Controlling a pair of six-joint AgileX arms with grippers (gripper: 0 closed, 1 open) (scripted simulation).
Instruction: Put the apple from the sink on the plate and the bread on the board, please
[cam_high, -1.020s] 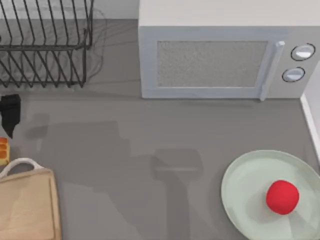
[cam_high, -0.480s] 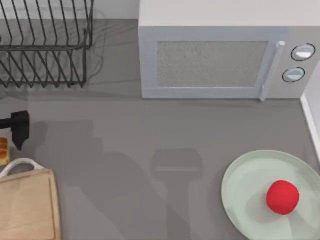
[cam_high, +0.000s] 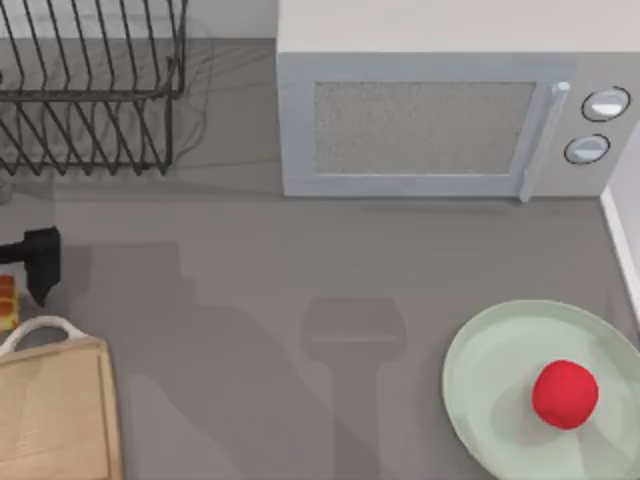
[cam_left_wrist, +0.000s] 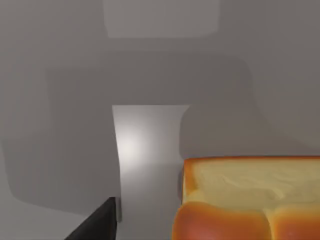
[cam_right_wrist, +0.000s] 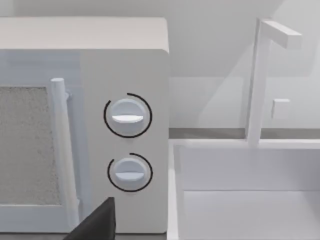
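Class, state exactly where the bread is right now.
In the top view the bread sits at the table's far left edge, just above the board and its white loop handle, beside the left gripper.

top: overhead, facing down at a slant on the table (cam_high: 260, 290) | left wrist: low, very near the bread (cam_left_wrist: 250, 200), which top also has at its left edge | right wrist: level, facing the microwave (cam_right_wrist: 85, 125) front and sink (cam_right_wrist: 245, 190); shares microwave with top

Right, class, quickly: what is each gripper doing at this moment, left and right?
Left gripper: at the table's left edge beside the small golden-orange crusted bread; open or shut cannot be told.
Right gripper: faces the white microwave; cannot be told.
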